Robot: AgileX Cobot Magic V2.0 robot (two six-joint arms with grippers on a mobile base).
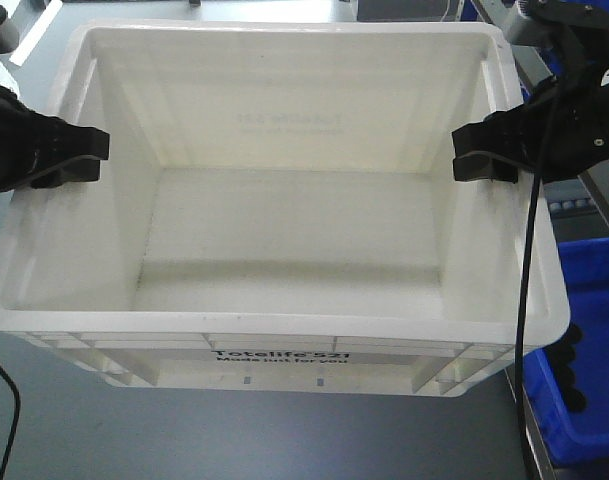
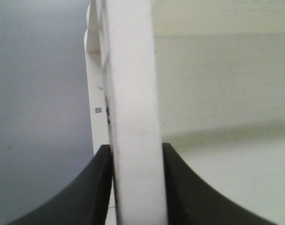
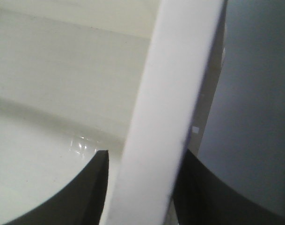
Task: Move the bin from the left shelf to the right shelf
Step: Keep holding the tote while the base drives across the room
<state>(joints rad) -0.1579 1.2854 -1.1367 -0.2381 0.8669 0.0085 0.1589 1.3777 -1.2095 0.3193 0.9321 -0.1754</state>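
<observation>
The front camera is looking steeply down into the bin (image 1: 284, 230) from above. The wrist cameras are staring out along the left hand (image 2: 135, 149) and right hand (image 3: 144, 154), each right up against a side rim that the front view is also showing.

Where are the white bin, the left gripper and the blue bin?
White bin (image 1: 284, 328): front view, on its near rim.
Left gripper (image 1: 82, 158): front view, between its fingertips at the bin's left wall.
Blue bin (image 1: 596, 300): front view, on its upper part.
</observation>
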